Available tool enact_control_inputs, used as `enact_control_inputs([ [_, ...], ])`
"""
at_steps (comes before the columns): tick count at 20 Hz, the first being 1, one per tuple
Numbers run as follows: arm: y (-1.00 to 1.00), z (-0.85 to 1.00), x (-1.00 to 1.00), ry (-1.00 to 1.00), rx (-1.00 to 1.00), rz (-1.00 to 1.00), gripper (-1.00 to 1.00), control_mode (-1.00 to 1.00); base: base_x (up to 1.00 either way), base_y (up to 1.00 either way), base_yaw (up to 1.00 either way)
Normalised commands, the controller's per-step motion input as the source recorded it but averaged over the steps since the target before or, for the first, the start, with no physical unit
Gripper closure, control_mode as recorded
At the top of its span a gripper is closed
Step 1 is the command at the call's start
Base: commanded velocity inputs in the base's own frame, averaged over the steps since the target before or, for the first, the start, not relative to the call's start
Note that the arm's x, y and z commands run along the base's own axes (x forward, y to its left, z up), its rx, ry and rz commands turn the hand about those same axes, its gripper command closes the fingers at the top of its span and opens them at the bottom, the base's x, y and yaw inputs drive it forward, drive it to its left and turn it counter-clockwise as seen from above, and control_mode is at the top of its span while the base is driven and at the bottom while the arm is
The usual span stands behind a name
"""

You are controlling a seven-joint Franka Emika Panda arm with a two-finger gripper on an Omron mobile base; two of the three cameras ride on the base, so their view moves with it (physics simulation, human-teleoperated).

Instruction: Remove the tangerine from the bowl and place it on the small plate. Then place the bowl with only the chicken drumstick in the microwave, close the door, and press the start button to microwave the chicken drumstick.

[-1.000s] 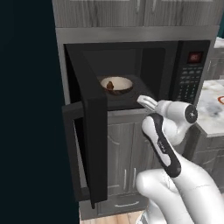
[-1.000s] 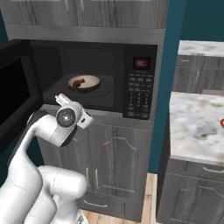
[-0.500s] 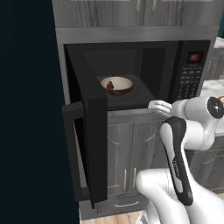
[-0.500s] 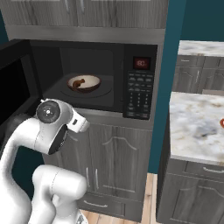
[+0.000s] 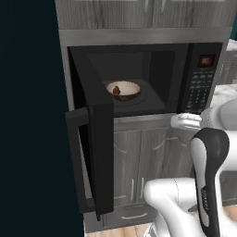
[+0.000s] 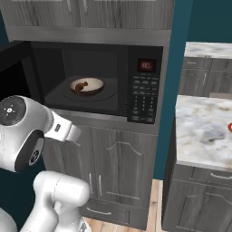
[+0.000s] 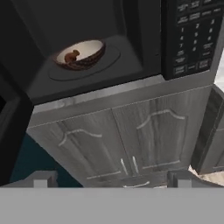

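Risk is judged at the wide black microwave door (image 5: pixel 95 152), wide open: a badly angled push could miss it. Gripper is open and empty.

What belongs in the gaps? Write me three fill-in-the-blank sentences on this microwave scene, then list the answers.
1. The bowl sits inside the ____, on its round turntable.
2. The only food in the bowl is the ____.
3. The door is swung ____, not closed.

Missing words: microwave; chicken drumstick; open.
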Motion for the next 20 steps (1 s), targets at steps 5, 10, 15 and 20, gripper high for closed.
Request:
enact_control_inputs([
  [5,0.35,-0.08,-1.00,-0.21,-0.21,0.14,-1.00,-1.00,0.00,0.00,0.00],
  [10,0.38,-0.23,-0.89,-0.19,-0.20,0.18,-1.00,-1.00,0.00,0.00,0.00],
  [15,0.48,-0.09,-0.83,-0.18,-0.25,0.18,-1.00,-1.00,0.00,0.00,0.00],
  [20,0.80,-0.10,-0.65,-0.14,-0.34,0.17,-1.00,-1.00,0.00,0.00,0.00],
])
